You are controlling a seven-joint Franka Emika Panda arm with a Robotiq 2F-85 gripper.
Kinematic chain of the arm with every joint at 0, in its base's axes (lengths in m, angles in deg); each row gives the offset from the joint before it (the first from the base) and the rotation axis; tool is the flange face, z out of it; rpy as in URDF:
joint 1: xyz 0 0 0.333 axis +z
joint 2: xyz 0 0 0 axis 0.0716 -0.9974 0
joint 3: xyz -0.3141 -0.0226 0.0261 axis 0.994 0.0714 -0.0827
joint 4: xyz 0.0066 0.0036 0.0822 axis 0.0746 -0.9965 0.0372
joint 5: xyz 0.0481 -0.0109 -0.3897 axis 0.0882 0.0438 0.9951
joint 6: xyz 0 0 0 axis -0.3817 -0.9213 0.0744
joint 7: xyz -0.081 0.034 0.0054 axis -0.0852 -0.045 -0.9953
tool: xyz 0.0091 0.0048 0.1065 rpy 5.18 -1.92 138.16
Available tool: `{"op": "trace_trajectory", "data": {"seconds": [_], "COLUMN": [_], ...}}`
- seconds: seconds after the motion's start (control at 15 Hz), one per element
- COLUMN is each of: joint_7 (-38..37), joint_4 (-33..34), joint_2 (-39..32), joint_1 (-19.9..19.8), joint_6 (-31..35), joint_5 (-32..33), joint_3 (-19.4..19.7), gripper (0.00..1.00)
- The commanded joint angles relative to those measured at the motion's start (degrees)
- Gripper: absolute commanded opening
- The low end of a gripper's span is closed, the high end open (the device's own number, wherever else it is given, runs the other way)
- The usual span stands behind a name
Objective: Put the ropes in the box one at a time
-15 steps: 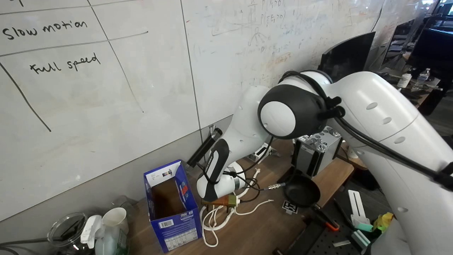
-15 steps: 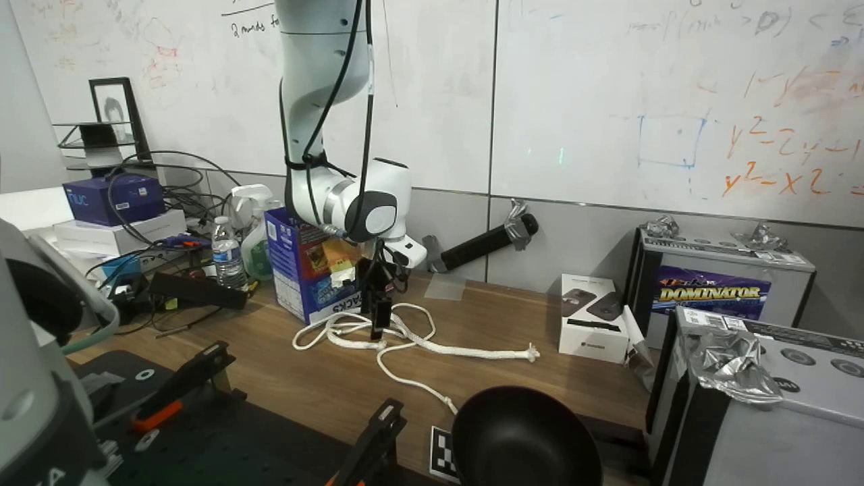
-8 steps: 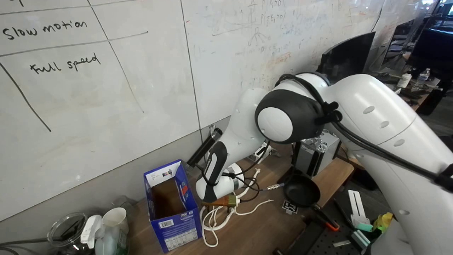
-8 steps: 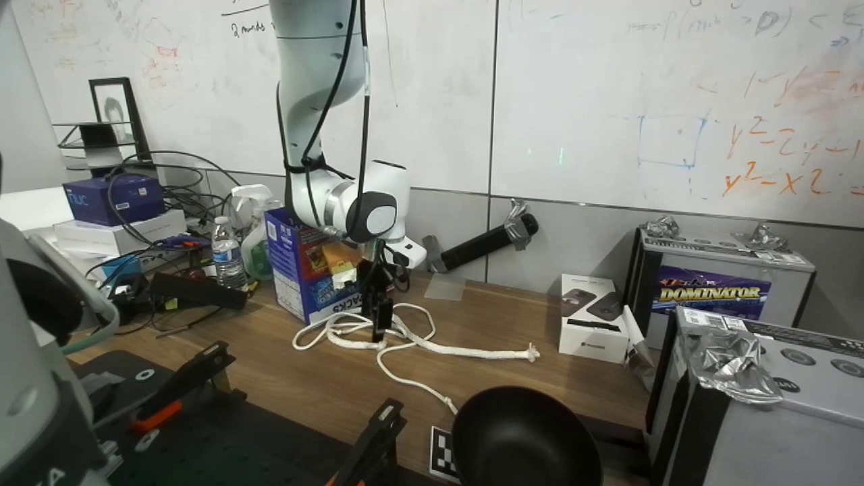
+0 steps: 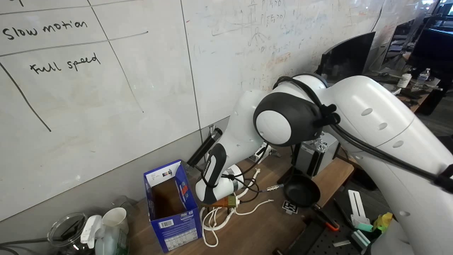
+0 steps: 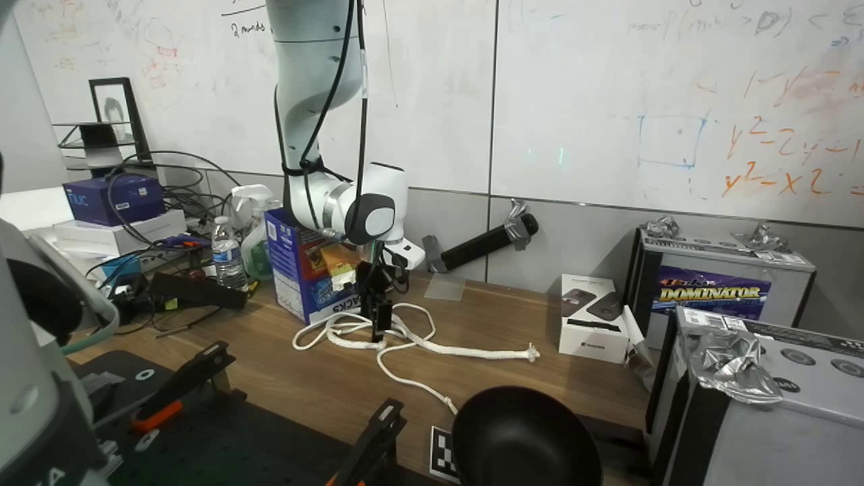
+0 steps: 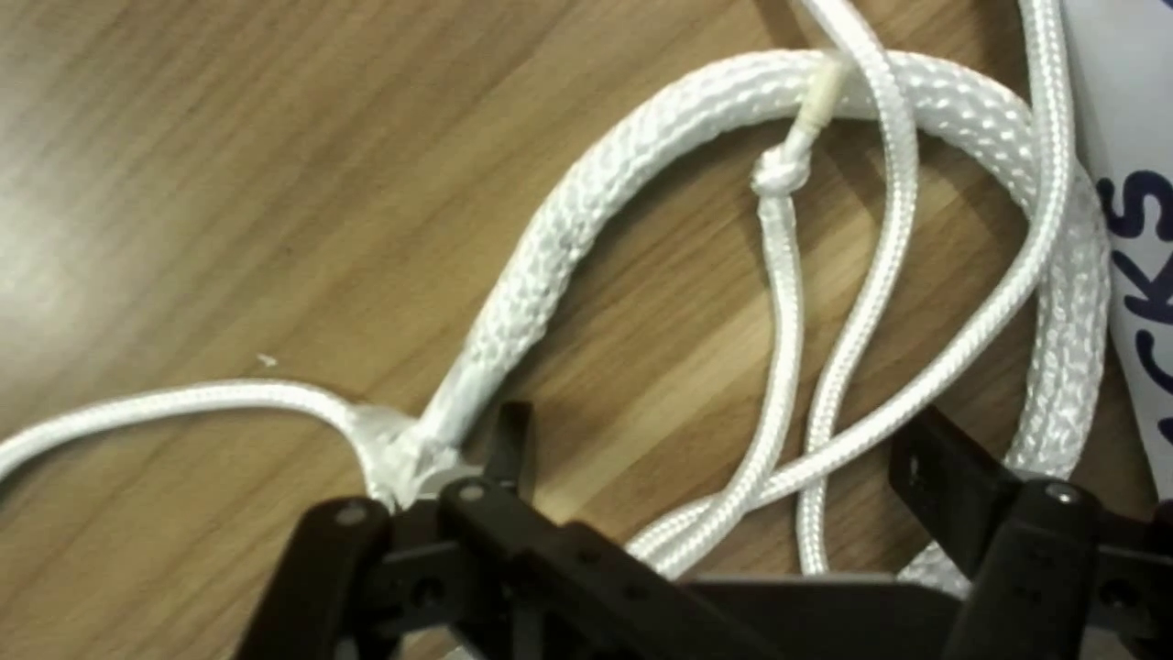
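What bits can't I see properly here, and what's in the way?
Ropes: in the wrist view, the gripper hides parts, and the left and top edges cut them off.
Inside of the box: in an exterior view, its walls and the arm hide it.
Small print on the box: too small to read in an exterior view.

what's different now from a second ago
The arm has dipped a little, down and slightly left in an exterior view. The gripper has barely shifted; its fingers stand apart now, and none of the ropes was visibly taken or let go. Ropes and box stayed put.
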Motion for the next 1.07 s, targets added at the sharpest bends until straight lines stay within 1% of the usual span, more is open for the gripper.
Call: {"op": "trace_trajectory", "data": {"seconds": [0.0, 0.07, 0.13, 0.27, 0.4, 0.6, 0.67, 0.8, 0.87, 1.0], "joint_7": [-0.1, -0.1, -0.1, -0.1, 0.0, 0.1, 0.2, 0.3, 0.4, 0.4], "joint_4": [1.7, 1.8, 1.8, 2.1, 2.4, 2.7, 2.6, 2.6, 2.5, 1.8], "joint_2": [-1.0, -1.0, -1.0, -1.0, -1.0, -1.1, -0.9, -0.9, -0.6, 0.4], "joint_1": [1.5, 1.6, 1.7, 1.8, 1.8, 1.9, 1.8, 1.8, 1.7, 1.8], "joint_6": [-0.5, -0.5, -0.5, -0.6, -0.7, -0.9, -1.0, -1.2, -1.7, -2.3], "joint_5": [0.7, 0.8, 0.9, 0.9, 0.9, 1.0, 1.0, 1.1, 1.1, 1.3], "joint_3": [1.4, 1.5, 1.7, 1.7, 1.6, 1.6, 1.6, 1.6, 1.5, 1.8], "gripper": [0.75, 0.73, 0.66, 0.5, 0.36, 0.12, 0.05, 0.0, 0.03, 0.04]}}
